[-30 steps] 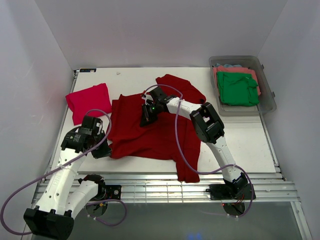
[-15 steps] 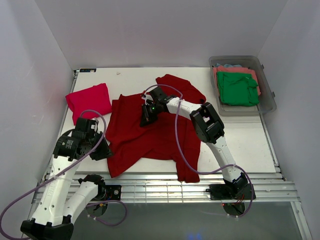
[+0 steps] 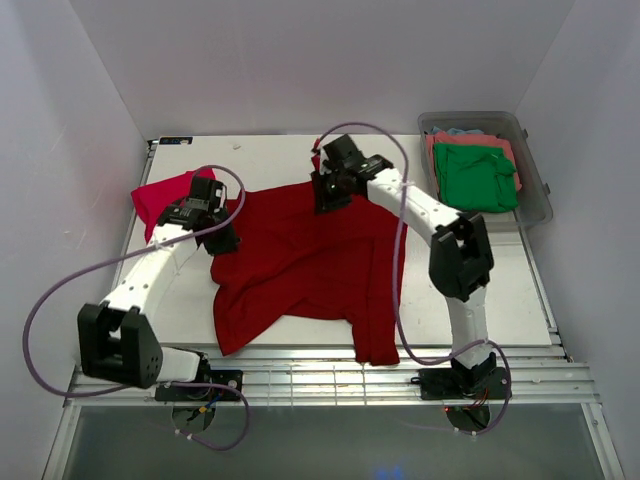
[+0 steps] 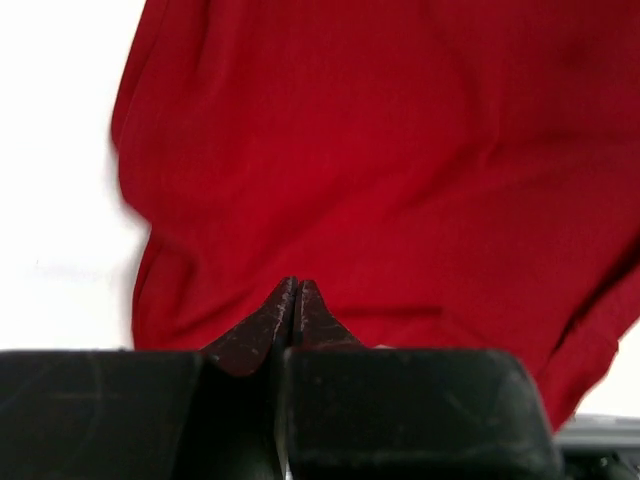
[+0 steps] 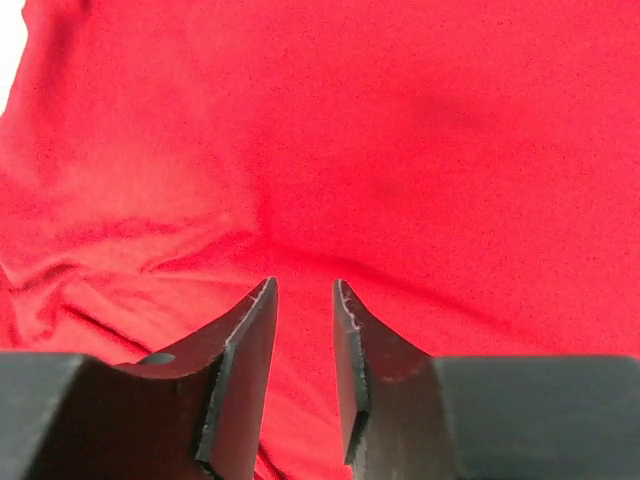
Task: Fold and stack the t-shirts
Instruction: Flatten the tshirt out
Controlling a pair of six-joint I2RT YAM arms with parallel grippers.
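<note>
A dark red t-shirt (image 3: 310,270) lies spread open across the middle of the table. My left gripper (image 3: 225,243) sits at the shirt's upper left edge. In the left wrist view its jaws (image 4: 296,285) are shut tip to tip just above the red cloth (image 4: 380,150), with no cloth showing between them. My right gripper (image 3: 325,200) hovers at the shirt's far edge. Its jaws (image 5: 303,285) stand a little open over the cloth (image 5: 400,150) with nothing in the gap. A folded pinkish-red t-shirt (image 3: 155,198) lies at the far left, partly hidden by my left arm.
A clear grey tub (image 3: 537,190) at the back right holds a folded green t-shirt (image 3: 475,178) on top of a coral one (image 3: 470,140). White walls close in the table (image 3: 480,270) on three sides. A slatted rail runs along the near edge.
My left arm has swung from the shirt's lower left up to its upper left edge. My right gripper moved from mid-shirt to the far edge and opened. The shirt's top now lies flatter.
</note>
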